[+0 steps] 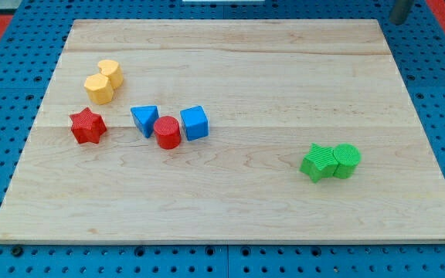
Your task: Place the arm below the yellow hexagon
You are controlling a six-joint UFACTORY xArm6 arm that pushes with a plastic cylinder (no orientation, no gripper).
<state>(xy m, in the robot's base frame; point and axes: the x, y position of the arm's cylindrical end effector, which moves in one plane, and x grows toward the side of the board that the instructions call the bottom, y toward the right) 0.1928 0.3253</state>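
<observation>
The yellow hexagon point(99, 89) lies at the board's upper left and touches a second, rounder yellow block point(110, 72) just above and to its right. My tip point(399, 20) shows only as a short dark rod end at the view's top right corner, just off the board's far right corner. It is far from both yellow blocks and touches nothing.
A red star point(87, 127) lies below the yellow hexagon. To its right are a blue triangle point(144, 120), a red cylinder point(168, 132) and a blue cube point(195, 122), close together. A green star point(318, 162) and a green cylinder point(347, 161) touch at the lower right.
</observation>
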